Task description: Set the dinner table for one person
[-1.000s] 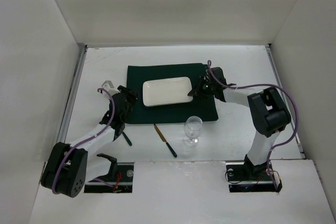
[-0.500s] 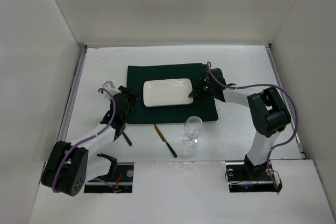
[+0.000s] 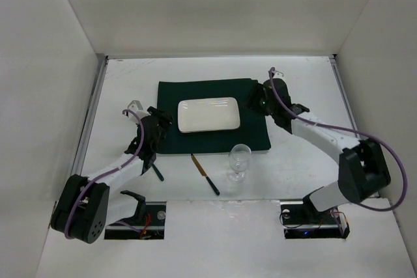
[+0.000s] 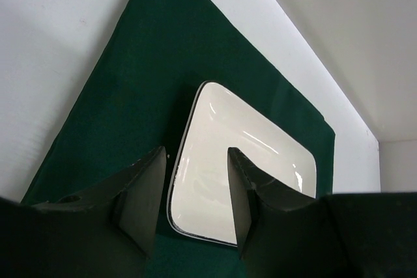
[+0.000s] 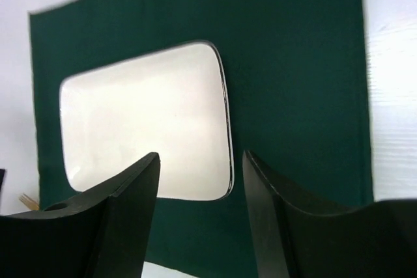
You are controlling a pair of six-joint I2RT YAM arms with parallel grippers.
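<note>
Your right gripper (image 3: 254,103) has let go and backed off the plate (image 3: 208,114); its jaws are wide and empty. The plate lies flat on the mat (image 3: 195,89), mid table (image 3: 293,69). Your left gripper (image 3: 159,120) is open and holds nothing. Plate looks placed; knife (image 3: 204,174) and glass (image 3: 239,159) are probably next.

Right gripper (image 3: 258,100): a second ago it was closed against the right short edge of the white plate (image 3: 208,114). It now stands clear of that edge, drawn back over the far right corner of the green mat (image 3: 171,96). Its jaws have spread wide and nothing lies between them. The right arm's elbow (image 3: 362,166), earlier folded up high beside the mat, has swung outward and down toward the near right. The plate lies flat and square on the mat.
</note>
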